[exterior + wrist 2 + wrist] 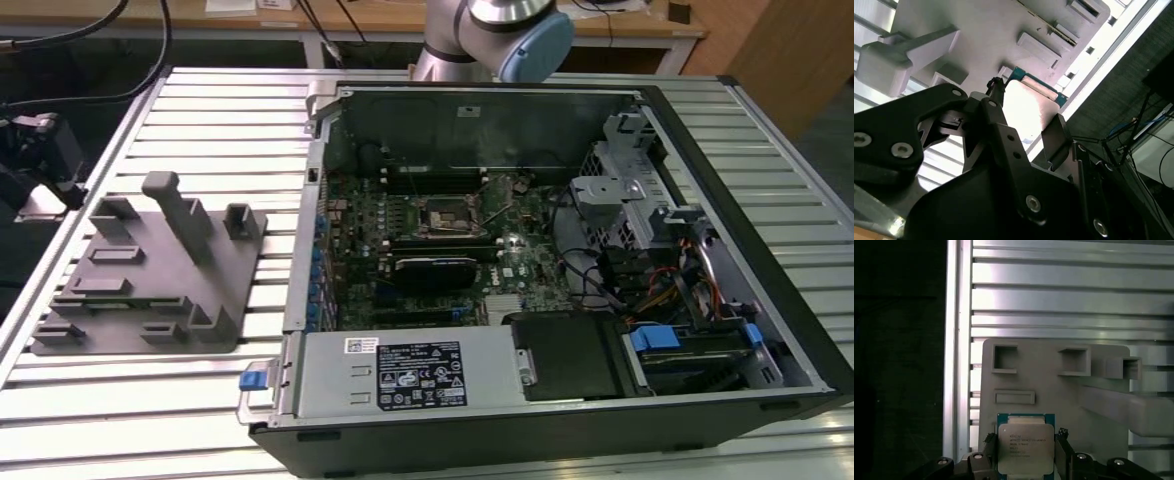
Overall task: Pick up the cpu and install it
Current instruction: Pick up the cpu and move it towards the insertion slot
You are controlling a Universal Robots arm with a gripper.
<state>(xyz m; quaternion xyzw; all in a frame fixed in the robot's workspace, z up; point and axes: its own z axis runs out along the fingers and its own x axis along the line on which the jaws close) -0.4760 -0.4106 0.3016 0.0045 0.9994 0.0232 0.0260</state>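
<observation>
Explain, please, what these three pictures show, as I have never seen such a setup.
This is one robot arm with a two-fingered gripper at its end. The exterior view comes from a camera off the arm and looks down on a slatted metal table. On it stand an open computer case, its motherboard showing, and, toward the exterior view's left, a grey fixture with pockets and posts. Both wrist views come from cameras riding on the arm, looking past the gripper at that fixture. Between its jaws sits the cpu, a small square chip with a silvery top and green edge; the gripper appears closed on it, with the fixture beyond.
</observation>
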